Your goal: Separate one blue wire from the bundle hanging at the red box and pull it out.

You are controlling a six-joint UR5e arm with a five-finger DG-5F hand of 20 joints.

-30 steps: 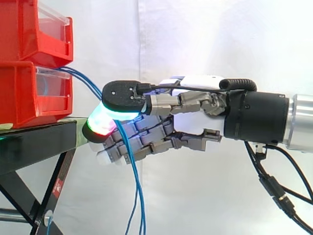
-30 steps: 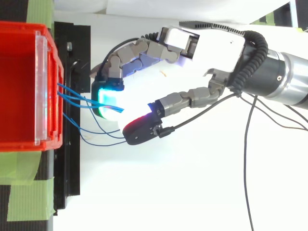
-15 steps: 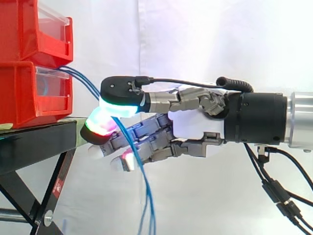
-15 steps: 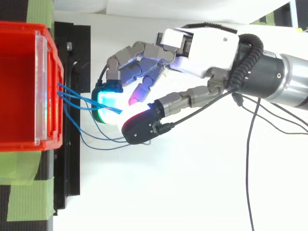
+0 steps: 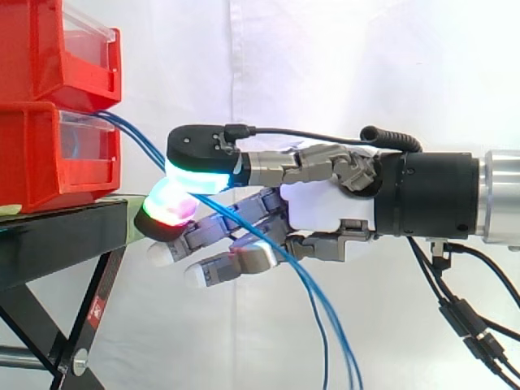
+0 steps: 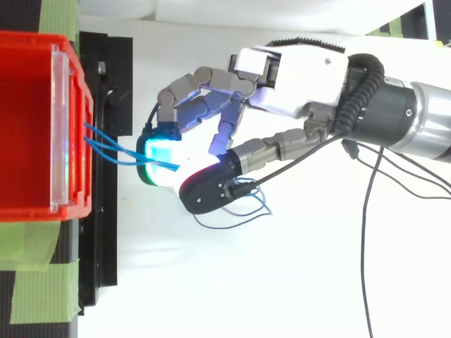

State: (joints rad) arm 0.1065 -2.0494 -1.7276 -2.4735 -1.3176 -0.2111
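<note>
The blue wires [image 5: 138,140] leave the front of the lower red bin [image 5: 41,162] and slope down into the hand [image 5: 325,213]. Two glowing pads [image 5: 199,179] pinch them near the bin. How many wires are pinched cannot be told. Past the pinch, the wires hang free below the palm. The other fingers extend loosely underneath. The bin rests on the black stand [image 5: 57,240], in front of the white curtain [image 5: 341,65].

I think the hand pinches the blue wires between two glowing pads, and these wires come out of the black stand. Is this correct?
Not quite. The blue wires do not come out of the black stand; they come out of the lower red bin that sits on it, as the side view shows. The rest holds: the hand pinches them between two glowing pads.
</note>
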